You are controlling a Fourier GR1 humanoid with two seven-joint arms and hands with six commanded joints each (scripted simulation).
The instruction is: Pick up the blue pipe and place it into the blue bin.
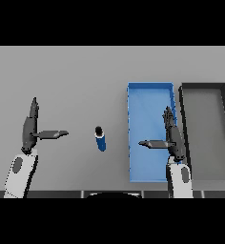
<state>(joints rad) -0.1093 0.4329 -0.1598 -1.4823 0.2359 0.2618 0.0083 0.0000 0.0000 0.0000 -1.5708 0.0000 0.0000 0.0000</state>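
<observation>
Pipe (pixel 101 138): short blue cylinder, dark-capped

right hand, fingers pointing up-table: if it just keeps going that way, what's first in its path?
Probably the far wall of the blue bin. The right hand shows over the bin's right edge, fingers straight and pointing away from the robot. Height is unclear from this view, so it might pass over that rim. The blue pipe lies off to its left.

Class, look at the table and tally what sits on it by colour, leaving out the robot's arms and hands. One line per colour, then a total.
Blue: 2, the blue pipe and the blue bin
Black: 1, the black bin
Total: 3
</observation>
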